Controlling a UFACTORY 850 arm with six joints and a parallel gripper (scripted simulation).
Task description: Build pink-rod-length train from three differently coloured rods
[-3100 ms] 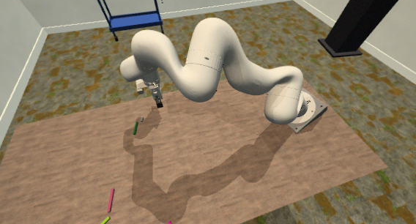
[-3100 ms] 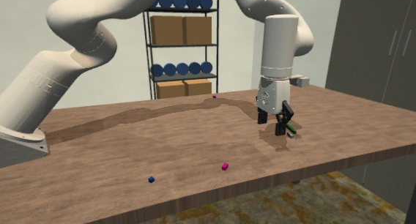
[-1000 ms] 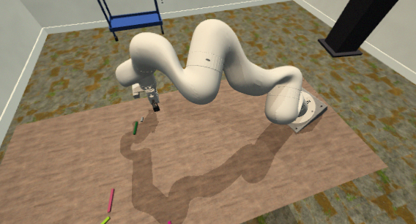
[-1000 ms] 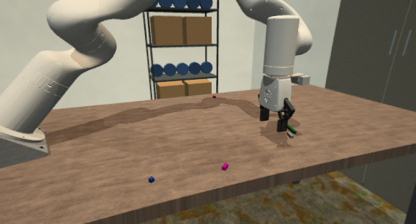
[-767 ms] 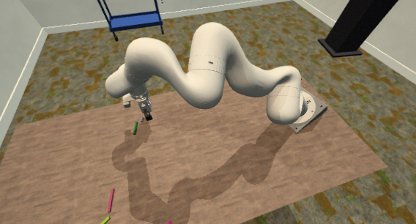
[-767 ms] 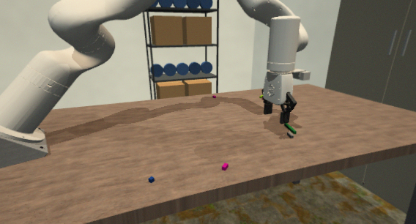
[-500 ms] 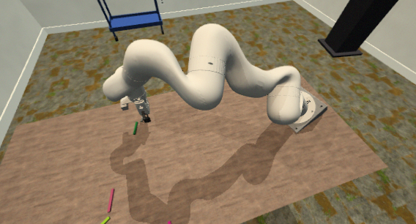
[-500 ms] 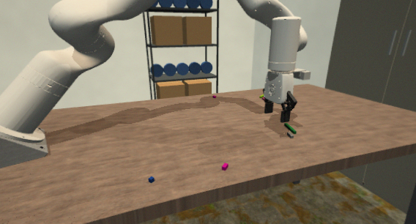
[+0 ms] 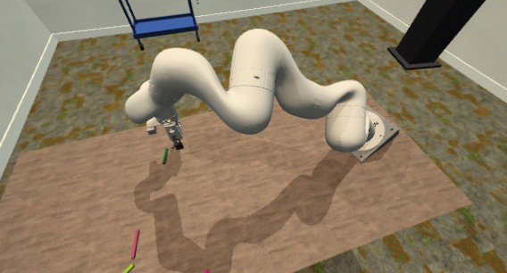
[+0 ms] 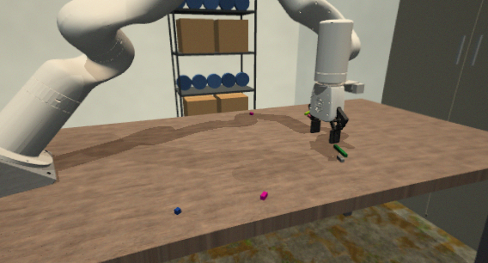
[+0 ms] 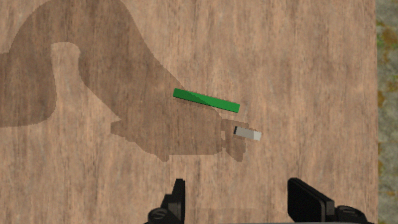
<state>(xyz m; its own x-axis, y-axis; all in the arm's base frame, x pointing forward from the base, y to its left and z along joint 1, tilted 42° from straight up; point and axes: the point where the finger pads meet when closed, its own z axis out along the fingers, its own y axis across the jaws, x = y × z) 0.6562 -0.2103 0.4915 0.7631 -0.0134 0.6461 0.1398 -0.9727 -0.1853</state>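
Observation:
My gripper (image 10: 327, 131) is open and empty, hanging low over the table just beside the green rod (image 10: 340, 150) and the short grey rod (image 10: 340, 158). In the wrist view the green rod (image 11: 206, 100) lies flat and slanted, with the grey rod (image 11: 248, 133) apart from it, just ahead of my fingers. The green rod also shows in the top view (image 9: 165, 155) beside the gripper (image 9: 178, 144). The pink rod (image 9: 135, 244) and a lime rod (image 9: 128, 268) lie far off near the table edge. A magenta rod (image 10: 264, 195) and a blue rod (image 10: 177, 211) lie apart on the table.
Another small magenta piece (image 10: 251, 113) lies at the far side of the table. The table edge (image 11: 376, 100) runs close to the grey rod. A shelf with boxes (image 10: 212, 52) stands behind the table. The arm's base (image 9: 375, 136) sits at one table corner.

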